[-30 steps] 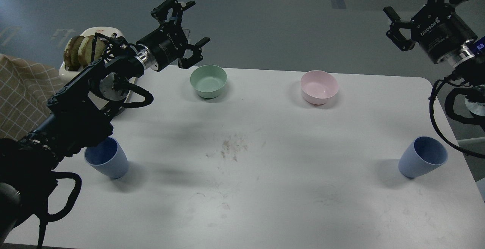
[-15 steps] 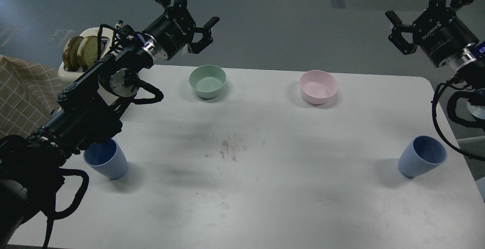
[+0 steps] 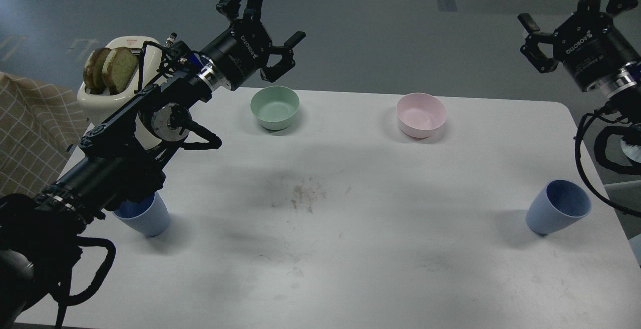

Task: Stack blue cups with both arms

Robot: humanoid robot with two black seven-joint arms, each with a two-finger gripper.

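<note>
Two light-blue cups stand upright on the white table (image 3: 350, 229). The left cup (image 3: 145, 217) is near the left edge, its rim partly hidden by my left arm. The right cup (image 3: 557, 214) is near the right edge. My left gripper (image 3: 286, 11) is open and empty, raised high beyond the table's far edge above the mint-green bowl, far from the left cup. My right gripper (image 3: 571, 3) is open and empty, raised at the top right, well above and behind the right cup.
A mint-green bowl (image 3: 275, 107) and a pink bowl (image 3: 421, 114) sit at the back of the table. A white toaster (image 3: 112, 93) with bread slices stands at the back left. A checked cloth (image 3: 30, 133) lies left of the table. Brown stains (image 3: 305, 196) mark the table's middle.
My left gripper has risen and moved right, away from the table. My right gripper has moved slightly down and to the right. Both cups have stayed put.
</note>
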